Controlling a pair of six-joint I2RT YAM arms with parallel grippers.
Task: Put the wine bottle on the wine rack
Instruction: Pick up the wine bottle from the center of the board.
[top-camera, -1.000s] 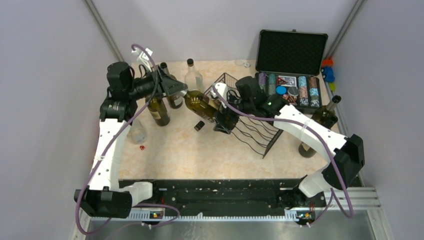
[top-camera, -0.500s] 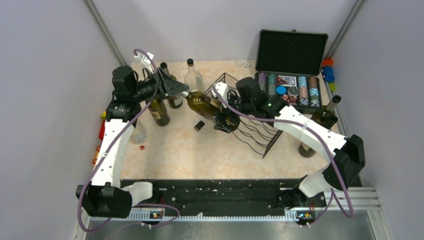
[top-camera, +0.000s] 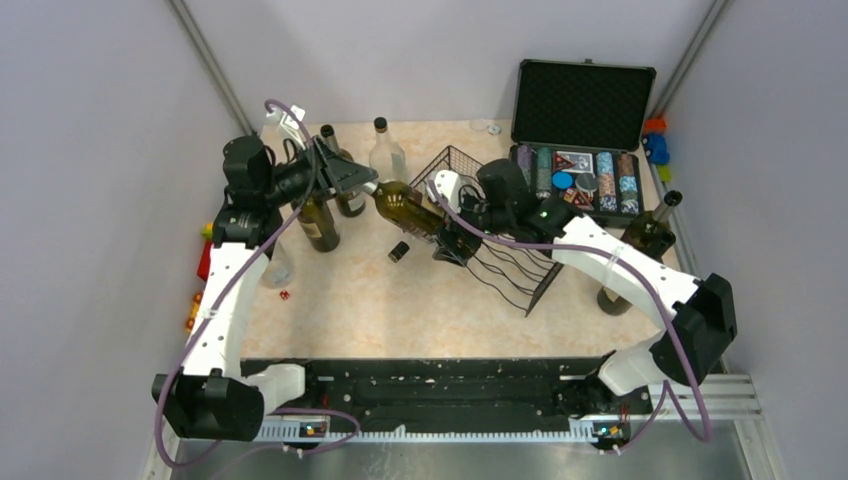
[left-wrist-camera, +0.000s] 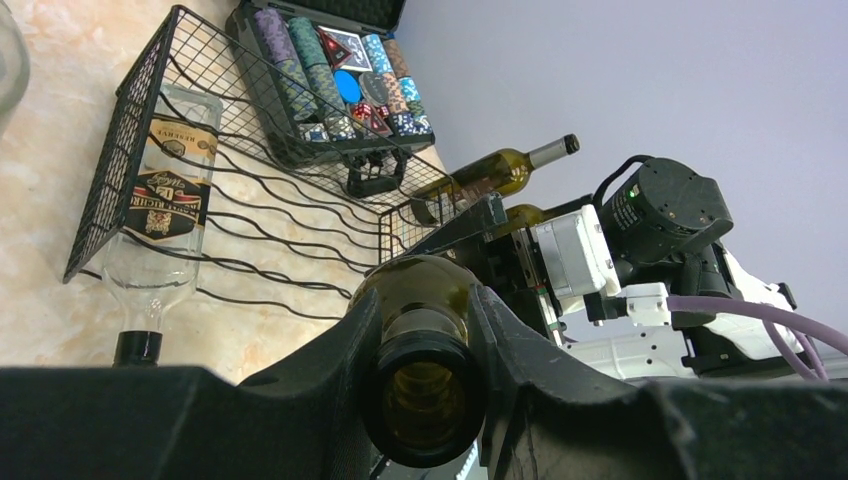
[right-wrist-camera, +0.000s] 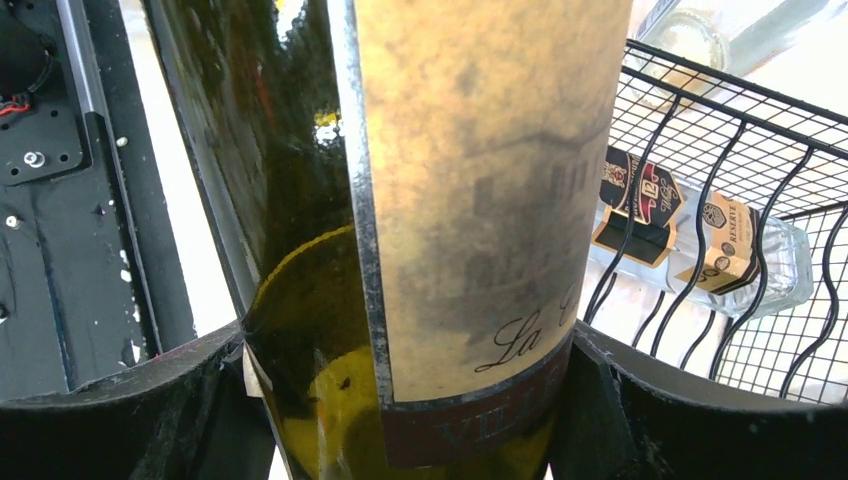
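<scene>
The wine bottle (top-camera: 405, 207), dark green with a tan label, hangs tilted above the table, just left of the wine rack (top-camera: 510, 265). My left gripper (top-camera: 368, 186) is shut on its neck; in the left wrist view the open mouth (left-wrist-camera: 425, 385) faces the camera between the fingers. My right gripper (top-camera: 450, 238) is shut on the bottle's wide body near the base, and both fingers press the glass (right-wrist-camera: 480, 200) in the right wrist view. The black wire rack (left-wrist-camera: 260, 200) holds one clear bottle (left-wrist-camera: 165, 205) lying in a cradle, also seen as the clear bottle (right-wrist-camera: 700, 235).
Dark bottles (top-camera: 318, 215) and a clear one (top-camera: 387, 155) stand at the back left. An open black case (top-camera: 580, 100) of poker chips sits behind the rack. Two more wine bottles stand at the right edge. A small black cap (top-camera: 398, 251) lies on the table.
My right gripper's jaws have closed in onto the bottle's body. The left arm and the bottle have shifted slightly toward the rack.
</scene>
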